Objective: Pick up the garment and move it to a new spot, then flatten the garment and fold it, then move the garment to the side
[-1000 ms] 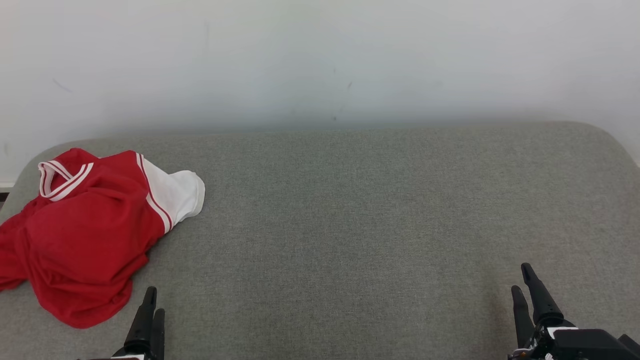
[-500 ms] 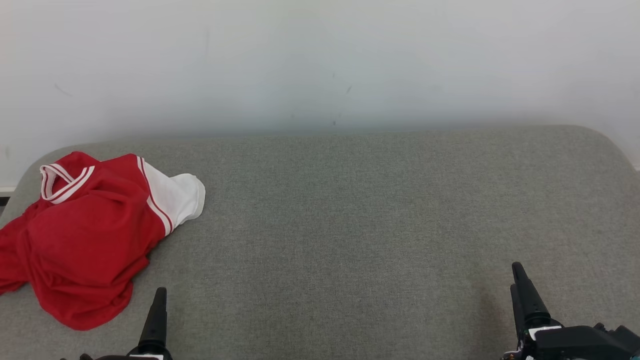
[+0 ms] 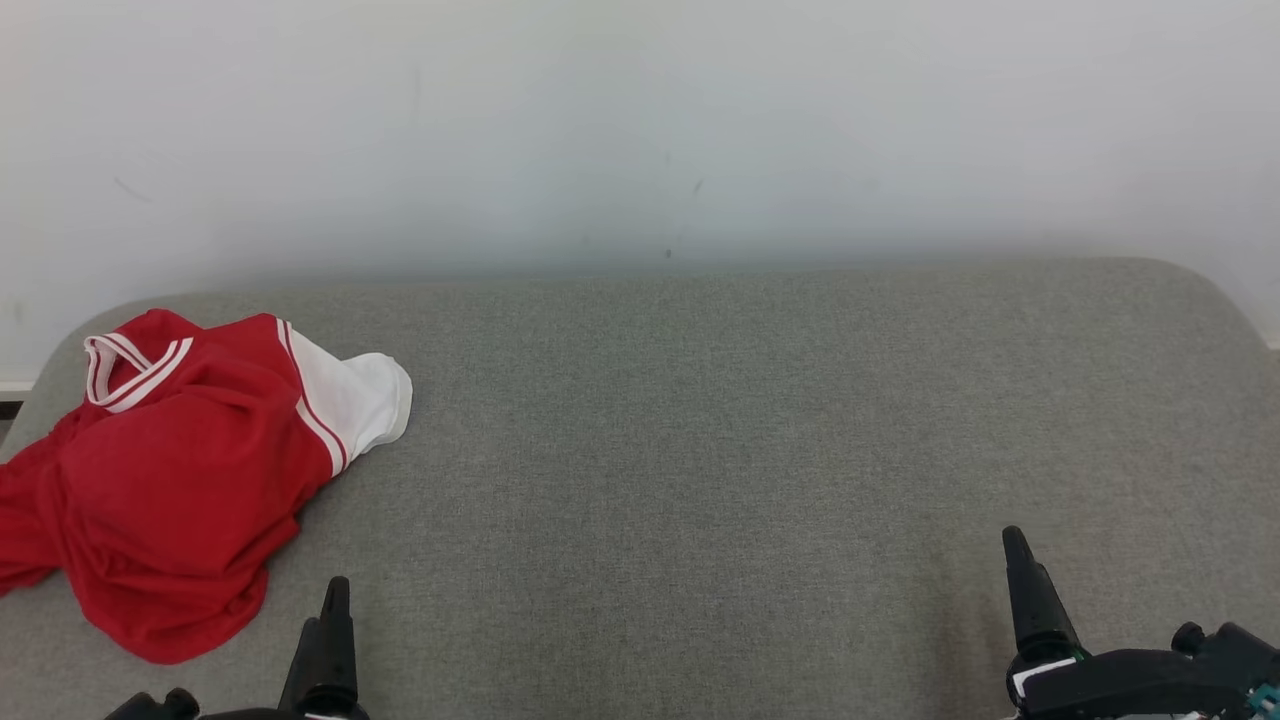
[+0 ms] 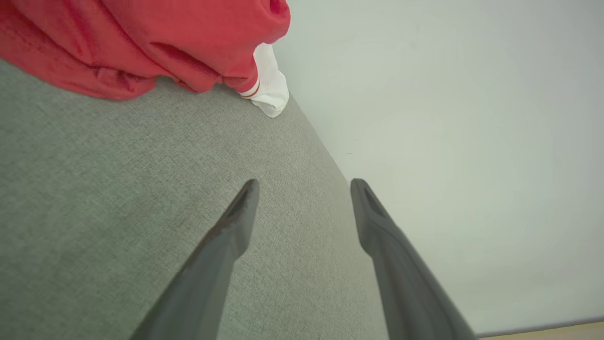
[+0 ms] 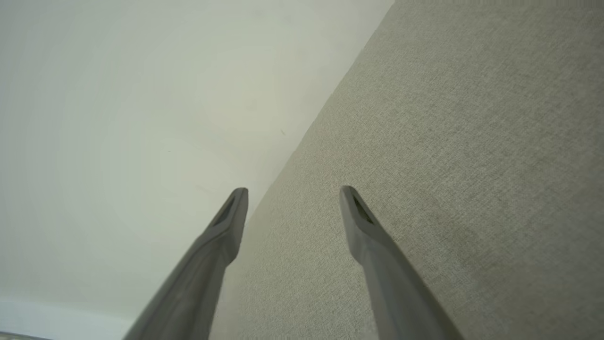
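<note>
Red shirt (image 3: 170, 480) is lying in a crumpled heap on the grey cushion (image 3: 700, 450), out at about 9 o'clock in the head view and running off the frame's left edge. Its white striped collar (image 3: 125, 365) sits at the heap's 11 o'clock, and a white sleeve (image 3: 365, 405) sticks out toward 2 o'clock. Nothing's touching it.

Left gripper (image 3: 328, 610) is down at 7 o'clock, just off the shirt's lower hem but clear of it. In its wrist view the gripper (image 4: 304, 184) has its fingers spread wide with only cushion and wall between them, and the shirt (image 4: 141, 42) is up at 11 o'clock there.

Right gripper (image 3: 1020, 560) is at 5 o'clock, well apart from the shirt. It (image 5: 293, 191) is wide open too and holds nothing, hanging over bare cushion with the white wall (image 3: 640, 120) beyond.
</note>
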Controlling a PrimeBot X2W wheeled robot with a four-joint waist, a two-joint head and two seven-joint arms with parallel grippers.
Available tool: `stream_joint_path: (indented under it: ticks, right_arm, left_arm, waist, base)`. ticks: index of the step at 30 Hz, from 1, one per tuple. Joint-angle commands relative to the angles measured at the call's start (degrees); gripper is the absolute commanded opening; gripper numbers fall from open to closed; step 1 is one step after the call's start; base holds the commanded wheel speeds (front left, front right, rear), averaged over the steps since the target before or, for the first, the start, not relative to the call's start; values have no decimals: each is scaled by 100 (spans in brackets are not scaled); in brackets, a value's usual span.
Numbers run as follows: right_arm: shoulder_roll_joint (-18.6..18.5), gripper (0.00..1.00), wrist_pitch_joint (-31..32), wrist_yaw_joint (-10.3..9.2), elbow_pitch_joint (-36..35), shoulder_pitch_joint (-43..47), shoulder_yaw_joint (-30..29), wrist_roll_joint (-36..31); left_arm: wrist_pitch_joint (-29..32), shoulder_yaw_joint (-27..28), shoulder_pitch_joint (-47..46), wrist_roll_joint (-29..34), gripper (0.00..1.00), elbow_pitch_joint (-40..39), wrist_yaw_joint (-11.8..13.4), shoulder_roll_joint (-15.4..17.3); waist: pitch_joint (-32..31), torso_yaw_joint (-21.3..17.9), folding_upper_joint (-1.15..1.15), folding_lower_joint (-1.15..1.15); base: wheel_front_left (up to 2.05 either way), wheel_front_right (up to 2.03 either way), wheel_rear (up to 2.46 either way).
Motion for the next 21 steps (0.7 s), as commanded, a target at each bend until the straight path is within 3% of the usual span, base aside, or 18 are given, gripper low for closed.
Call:
stream_joint_path:
  ticks: [1,21]
  right_arm:
    - [-44,100,-38,15,-85,-17,16,-187]
    - [6,100,75,19,-349,157,225,-2336]
  left_arm:
    - [-42,-16,-25,184,100,-105,7,43]
    - [-427,-192,178,2354,100,-221,178,105]
  waist:
    - [-4,0,0,-1]
    - [-87,6,0,-1]
  base:
    - [0,0,0]
    - [0,0,0]
